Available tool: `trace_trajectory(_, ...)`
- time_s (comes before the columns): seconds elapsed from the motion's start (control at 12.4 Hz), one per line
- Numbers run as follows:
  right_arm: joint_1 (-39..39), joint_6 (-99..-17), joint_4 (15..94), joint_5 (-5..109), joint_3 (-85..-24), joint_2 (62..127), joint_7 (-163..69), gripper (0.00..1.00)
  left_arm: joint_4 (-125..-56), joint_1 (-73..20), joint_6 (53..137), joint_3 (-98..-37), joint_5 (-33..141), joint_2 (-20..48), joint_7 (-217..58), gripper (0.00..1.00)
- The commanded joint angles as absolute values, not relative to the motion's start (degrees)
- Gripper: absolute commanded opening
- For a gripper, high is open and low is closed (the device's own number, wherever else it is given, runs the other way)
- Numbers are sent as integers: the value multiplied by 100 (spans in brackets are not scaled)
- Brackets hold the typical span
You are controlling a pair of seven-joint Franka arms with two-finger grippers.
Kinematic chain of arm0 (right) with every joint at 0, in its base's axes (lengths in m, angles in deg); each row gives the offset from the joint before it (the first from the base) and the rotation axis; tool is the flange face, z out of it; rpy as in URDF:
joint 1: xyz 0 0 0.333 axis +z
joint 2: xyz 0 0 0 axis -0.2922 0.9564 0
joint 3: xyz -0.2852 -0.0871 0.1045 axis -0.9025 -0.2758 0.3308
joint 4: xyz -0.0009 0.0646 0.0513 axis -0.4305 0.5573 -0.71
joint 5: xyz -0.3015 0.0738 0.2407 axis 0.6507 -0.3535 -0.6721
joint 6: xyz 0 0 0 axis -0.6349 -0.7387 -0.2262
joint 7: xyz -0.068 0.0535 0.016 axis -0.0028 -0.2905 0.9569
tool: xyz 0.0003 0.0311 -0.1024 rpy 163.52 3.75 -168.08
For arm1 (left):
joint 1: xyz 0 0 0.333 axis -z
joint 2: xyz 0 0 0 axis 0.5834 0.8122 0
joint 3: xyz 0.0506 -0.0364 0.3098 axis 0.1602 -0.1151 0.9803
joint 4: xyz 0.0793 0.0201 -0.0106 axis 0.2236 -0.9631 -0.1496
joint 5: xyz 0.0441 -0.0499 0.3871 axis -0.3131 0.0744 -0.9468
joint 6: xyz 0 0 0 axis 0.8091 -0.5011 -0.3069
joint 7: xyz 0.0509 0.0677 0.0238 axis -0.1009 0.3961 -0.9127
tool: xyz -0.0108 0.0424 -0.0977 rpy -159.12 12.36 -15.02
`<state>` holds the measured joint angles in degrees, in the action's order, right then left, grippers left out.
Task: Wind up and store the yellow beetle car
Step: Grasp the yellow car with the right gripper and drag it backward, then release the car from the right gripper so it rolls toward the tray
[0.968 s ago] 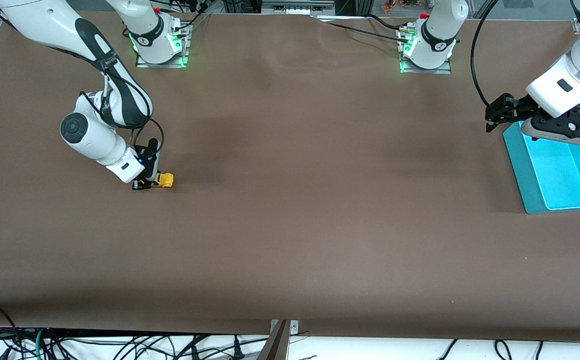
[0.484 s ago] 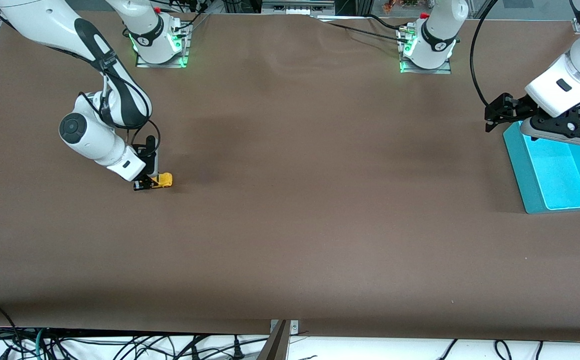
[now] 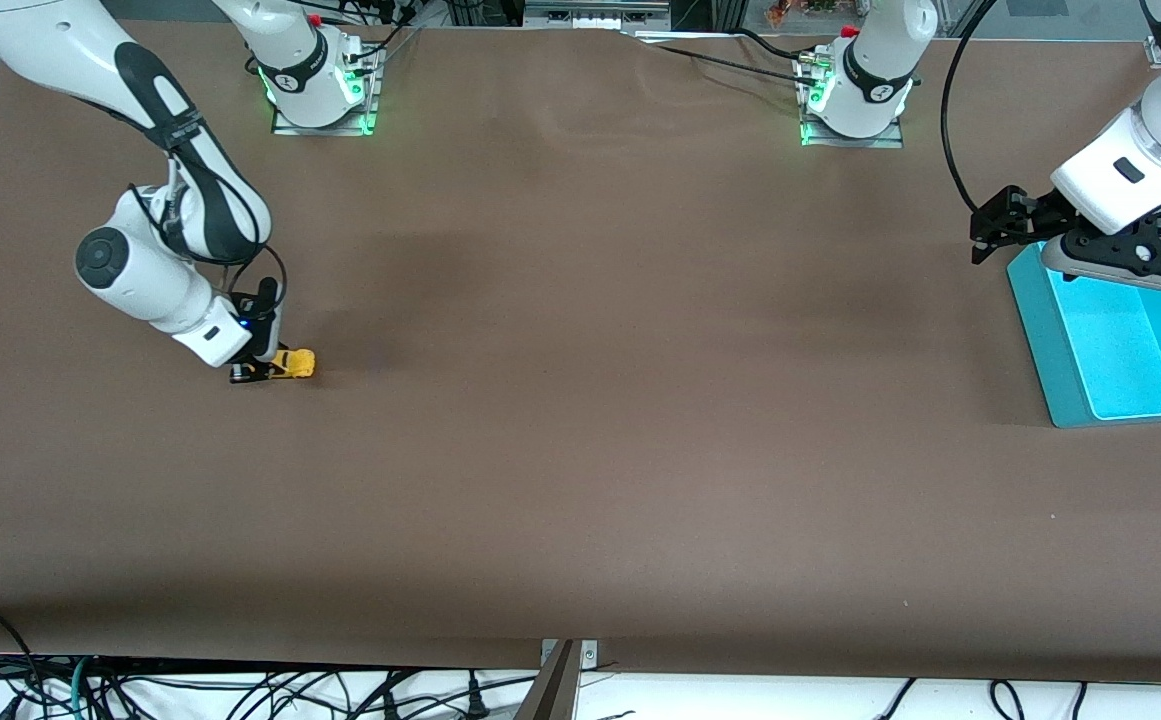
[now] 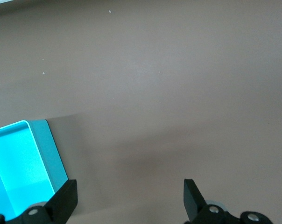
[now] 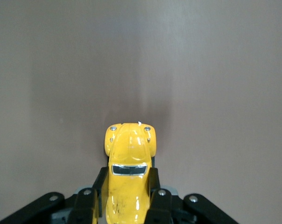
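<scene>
One surface (image 3: pixel 580 450) carried a teal bin (image 3: pixel 1120 350) at the left arm's end. Left pincer (image 3: pixel 985 240) waited spread over that bin's corner. Right pincer (image 3: pixel 258 368) pinched the yellow beetle car (image 3: pixel 290 364) at the right arm's end, wheels apparently down, long axis pointing bonnet-first toward the distant bin.

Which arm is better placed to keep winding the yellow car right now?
The right. Its claw is shut on the yellow beetle car on the table. The left claw waits open over the teal bin's edge at the left arm's end.
</scene>
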<state>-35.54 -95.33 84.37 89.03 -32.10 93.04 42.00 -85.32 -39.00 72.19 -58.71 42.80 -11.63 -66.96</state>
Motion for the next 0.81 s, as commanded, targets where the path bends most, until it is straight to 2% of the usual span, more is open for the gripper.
trace_trajectory(0.0, -4044, -9577, 8373, 8926, -3183, 9696, 4678, 21, -8363, -3868, 7095, -5882, 4173, -1094, -6739, 100)
trace_trajectory(0.73, -5240, -9498, 8127, 8926, -3183, 9801, 6147, 21, -8363, -3868, 7095, -5882, 4173, -1103, -6739, 100)
